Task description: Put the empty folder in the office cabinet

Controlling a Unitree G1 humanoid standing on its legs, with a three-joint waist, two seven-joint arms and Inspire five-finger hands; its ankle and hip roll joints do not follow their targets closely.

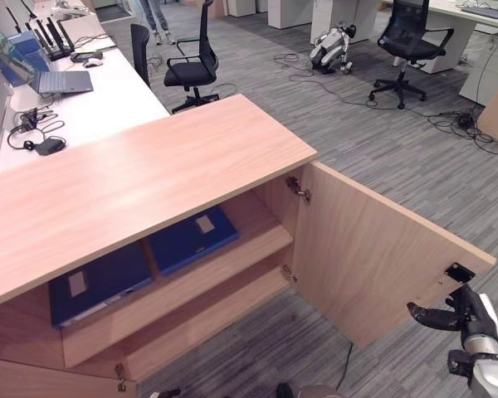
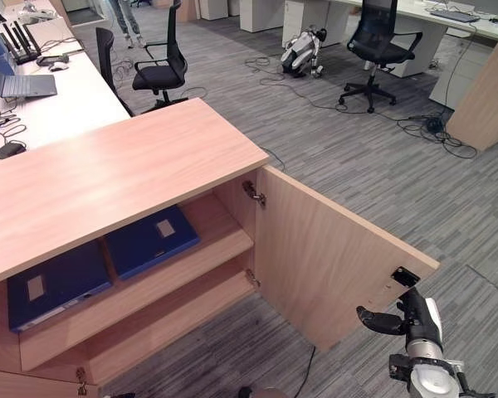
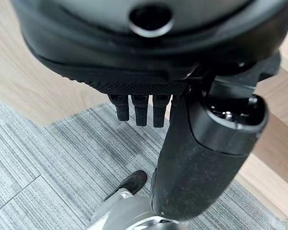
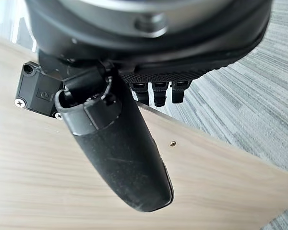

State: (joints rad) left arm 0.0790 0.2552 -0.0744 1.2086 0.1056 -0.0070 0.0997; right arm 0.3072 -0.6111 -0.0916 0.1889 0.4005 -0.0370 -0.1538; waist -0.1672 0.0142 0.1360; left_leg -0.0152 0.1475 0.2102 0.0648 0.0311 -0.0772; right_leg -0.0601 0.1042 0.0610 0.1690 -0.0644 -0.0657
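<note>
The wooden office cabinet (image 1: 141, 182) stands with its right door (image 1: 365, 257) swung wide open. Two dark blue folders lie flat side by side on its upper shelf, one to the left (image 1: 100, 282) and one to the right (image 1: 191, 239). My right hand (image 1: 461, 319) is at the door's outer edge, just below the black latch (image 4: 38, 93). Its thumb (image 4: 120, 158) lies along the door's inner face and its fingers (image 4: 158, 93) reach past the edge, loosely extended. My left hand (image 3: 134, 62) hangs over the carpet beside the cabinet, fingers relaxed and holding nothing.
A bare lower shelf (image 1: 207, 311) runs under the folders. A white desk (image 1: 108, 99) with a laptop (image 1: 58, 81) stands behind the cabinet on the left. Black office chairs (image 1: 191, 70) (image 1: 407, 46), a quadruped robot (image 1: 332, 48) and floor cables (image 1: 469, 124) lie beyond, and a person's legs (image 1: 156, 21) show at the far back.
</note>
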